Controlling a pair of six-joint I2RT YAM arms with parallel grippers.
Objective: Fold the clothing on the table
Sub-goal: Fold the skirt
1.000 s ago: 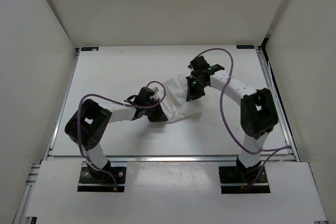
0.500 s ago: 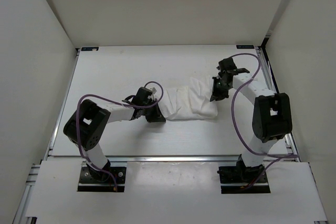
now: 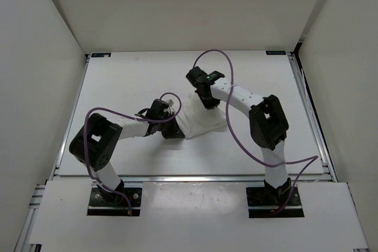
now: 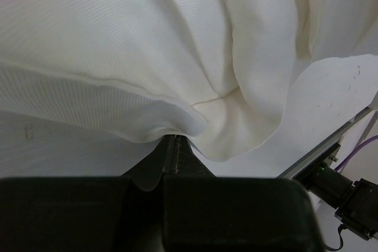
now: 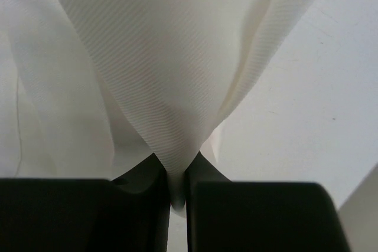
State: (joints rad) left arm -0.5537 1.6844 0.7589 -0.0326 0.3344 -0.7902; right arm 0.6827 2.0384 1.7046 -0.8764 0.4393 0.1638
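Garment (image 3: 207, 121) lies bunched mid-tabletop (image 3: 124, 81), between the two arms. Left jaws pinch its near-left edge. Right jaws pinch a raised fold at its far side. The span between grips is short and diagonal; the right arm's fold probably goes toward the left jaws.

Arms (image 3: 133, 127): white links, black joints, purple cables (image 3: 211, 51); left hand (image 3: 175, 131), right hand (image 3: 207, 102) black.

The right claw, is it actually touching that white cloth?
Touching. The right wrist view shows the right claw shut on a fold of the white garment, with the fabric pinched between its jaws.
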